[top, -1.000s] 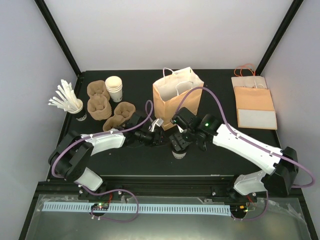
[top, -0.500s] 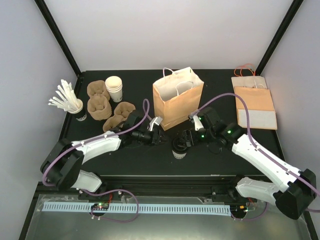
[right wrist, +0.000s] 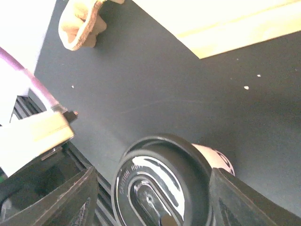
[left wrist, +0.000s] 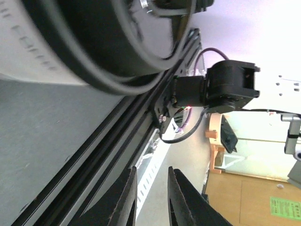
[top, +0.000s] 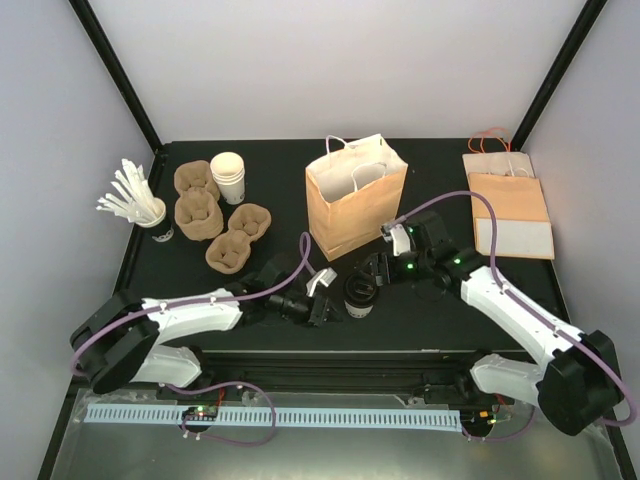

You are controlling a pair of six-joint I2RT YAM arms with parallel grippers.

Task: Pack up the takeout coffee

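One stirrer cup (top: 153, 222) is seen at far left, with two brown pulp carriers (top: 198, 214) and one stack of white cups (top: 229, 170) set at its 2 o'clock. The left gripper (top: 328, 302) is laid at the 9 o'clock side of the coffee (top: 358, 293). Its fingers (left wrist: 128, 200) are parted by a narrow gap and nothing is held between them. The one coffee is stood upright on the table (top: 280, 165), outside the one open bag (top: 357, 200) and at its 6 o'clock. The right gripper (top: 372, 272) is placed at the coffee's 1 o'clock and is spread wide. The lid (right wrist: 162, 181) is framed between its fingers (right wrist: 51, 197); contact cannot be told. Flat bags (top: 508, 205) are piled at far right, and their number cannot be told. The table is covered in black and enclosed by pale walls (top: 330, 60) and black posts (top: 115, 75). "CAUTION HOT" is embossed on the lid. The dark print on the coffee's side cannot be read.
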